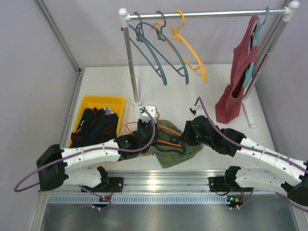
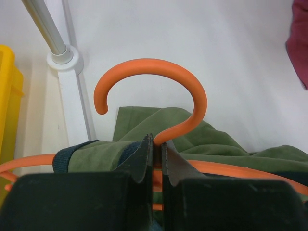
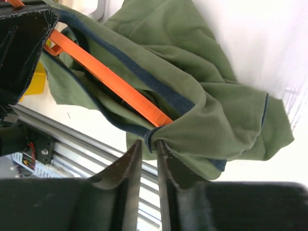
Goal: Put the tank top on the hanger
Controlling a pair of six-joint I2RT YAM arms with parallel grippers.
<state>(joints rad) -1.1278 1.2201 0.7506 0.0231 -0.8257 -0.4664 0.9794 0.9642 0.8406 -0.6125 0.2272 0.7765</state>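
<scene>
The olive-green tank top [image 1: 180, 149] lies crumpled on the white table between my two grippers, with the orange hanger [image 1: 168, 130] threaded through it. My left gripper [image 2: 157, 142] is shut on the hanger's neck just below the hook [image 2: 159, 65], which sticks out of the cloth [image 2: 211, 139]. In the top view the left gripper [image 1: 144, 127] sits at the top's left edge. My right gripper [image 3: 149, 144] pinches a fold of the navy-trimmed hem of the tank top [image 3: 192, 62] at its fingertips, beside the hanger's arm [image 3: 110, 82]. It shows at the top's right side [image 1: 187, 137].
A yellow bin [image 1: 103, 100] with dark navy-and-red clothes [image 1: 94, 127] stands at the left. A rack post [image 1: 130, 62] rises behind the left gripper. The rail holds teal-grey hangers [image 1: 154, 53], an amber hanger [image 1: 192, 53] and a dark red top [image 1: 238, 82]. A metal rail [image 1: 159, 180] runs along the near edge.
</scene>
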